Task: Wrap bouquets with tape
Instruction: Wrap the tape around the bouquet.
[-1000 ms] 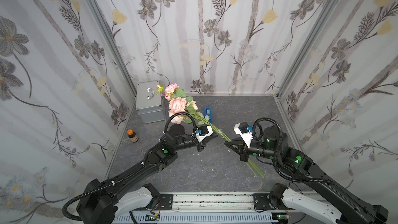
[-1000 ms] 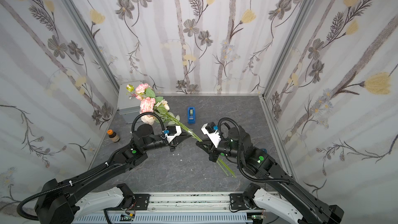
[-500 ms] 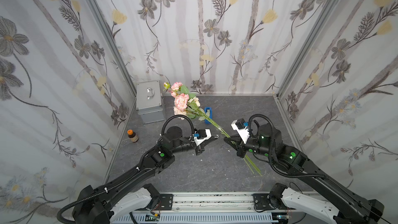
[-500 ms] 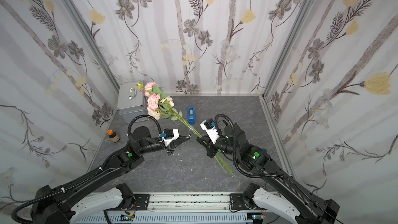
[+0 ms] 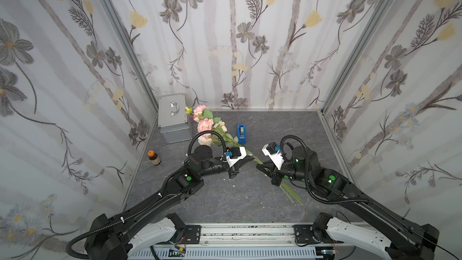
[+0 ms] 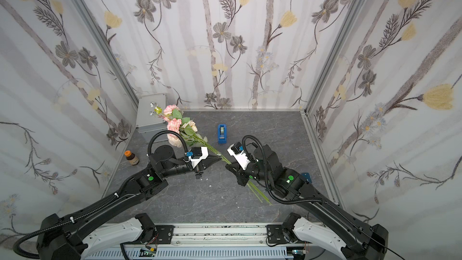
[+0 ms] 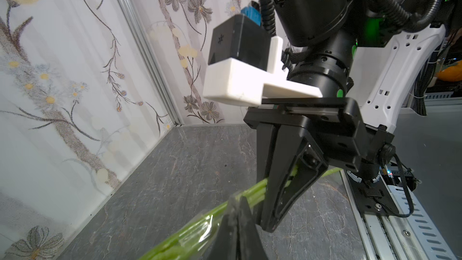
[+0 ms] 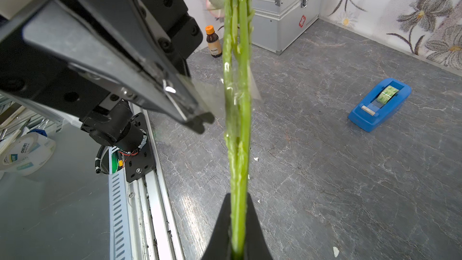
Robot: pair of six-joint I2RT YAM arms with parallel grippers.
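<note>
bouquet (image 5: 205,125): one bunch, held up off the table (image 5: 250,196); blooms to the left of the blue dispenser (image 5: 241,131), stems slanting past its near side, cut ends well apart from it, toward the robot.
right gripper (image 5: 260,167): clenched on the stems (image 8: 237,121), toward the cut ends, on the dispenser's near side.
left gripper (image 8: 200,121): pinched tight on the free end of a clear tape strip (image 8: 212,93), just beside the stems.
tape strip: other end stuck on the stems, seemingly partly round them; how far round, cannot tell.
done: strip off the roll, first contact made.
left to do, by my reckoning: wind the tail round, press it down, let go.
dispenser: standing on the table, apart from both grippers.
</note>
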